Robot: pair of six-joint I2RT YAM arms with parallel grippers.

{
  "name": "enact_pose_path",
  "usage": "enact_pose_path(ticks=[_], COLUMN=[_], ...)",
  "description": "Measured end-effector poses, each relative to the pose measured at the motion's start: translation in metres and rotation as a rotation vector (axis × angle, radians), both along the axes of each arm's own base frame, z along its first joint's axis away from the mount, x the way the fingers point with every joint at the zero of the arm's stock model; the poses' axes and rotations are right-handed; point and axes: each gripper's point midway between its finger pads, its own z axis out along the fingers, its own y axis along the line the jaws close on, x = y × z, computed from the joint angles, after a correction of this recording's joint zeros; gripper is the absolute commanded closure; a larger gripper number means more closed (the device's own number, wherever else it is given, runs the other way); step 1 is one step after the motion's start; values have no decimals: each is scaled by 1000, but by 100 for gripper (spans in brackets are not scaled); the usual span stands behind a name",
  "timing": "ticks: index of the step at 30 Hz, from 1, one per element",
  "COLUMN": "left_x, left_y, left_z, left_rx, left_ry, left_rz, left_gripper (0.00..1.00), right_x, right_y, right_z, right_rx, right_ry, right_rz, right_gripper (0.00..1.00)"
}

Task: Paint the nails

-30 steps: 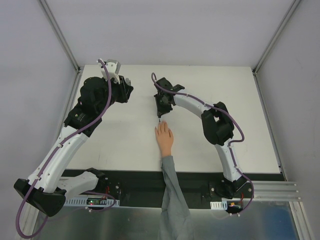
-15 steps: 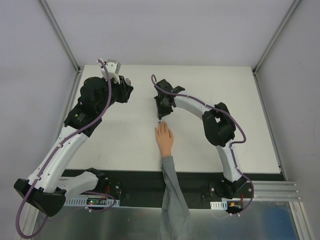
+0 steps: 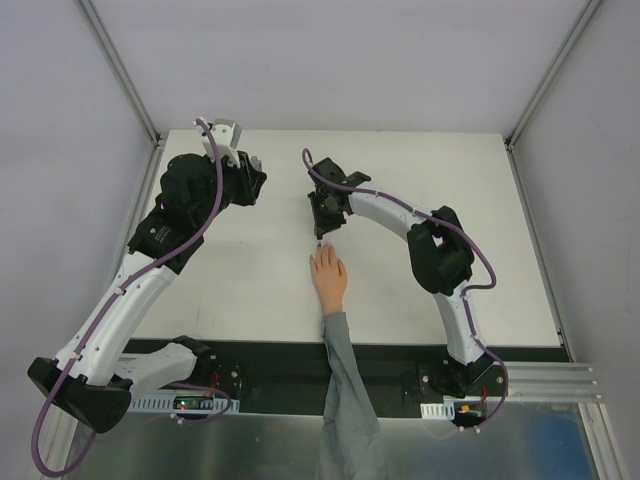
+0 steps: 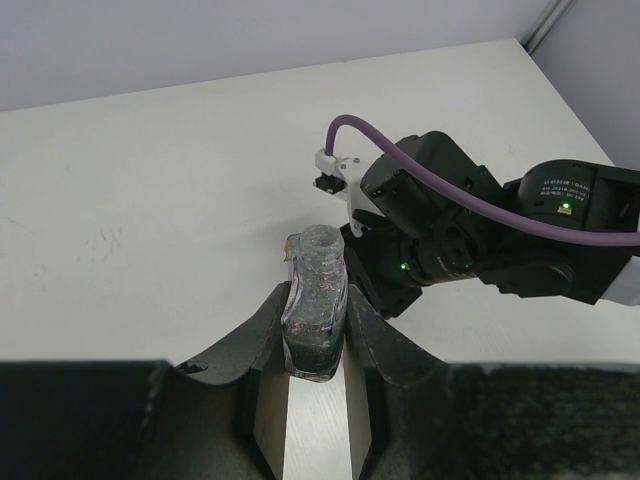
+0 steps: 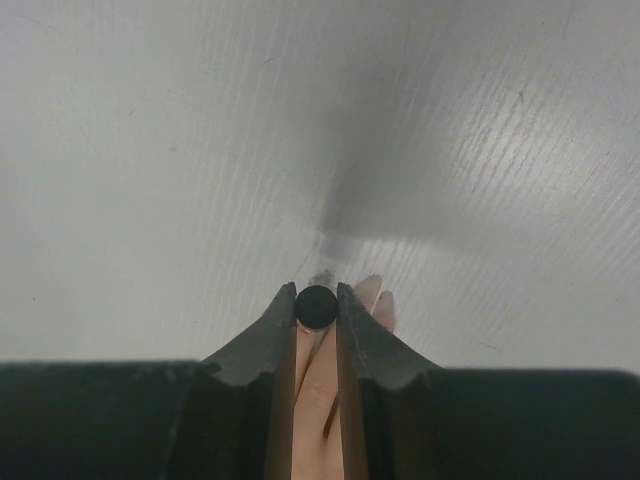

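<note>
a white counter seen from above, two robot arms reaching over it. a small peach mannequin hand in a grey sleeve lies flat near the middle, fingers pointing away from the arm bases. its nails are at the fingertips, too small to make out. the right end effector is over those fingertips, pinching a round black cap. the left end effector, well apart at the far left, pinches a small open glass bottle, upright.
</note>
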Motion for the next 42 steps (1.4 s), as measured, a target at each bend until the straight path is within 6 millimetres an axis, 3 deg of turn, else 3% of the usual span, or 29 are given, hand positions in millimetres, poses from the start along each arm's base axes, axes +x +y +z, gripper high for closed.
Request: enact_pose_path(ticks=[20,34,38,42], left_x=[0,-2,-5,-7], left_y=[0,0,1,2], left_z=[0,3,6,10], left_rx=[0,-5,-10,-16], left_ry=[0,-7,-15,-27], left_rz=[-1,-7,-7,-7], left_gripper=[100,100,100,100], right_x=[-7,-1,7,30], right_y=[7,-9,-2,19], right_z=[0,-8,12,57], right_rx=[10,-14,11,97], right_ry=[8,22,-6,-97], right_rz=[16,-17,-16,-17], right_gripper=[100,100,100,100])
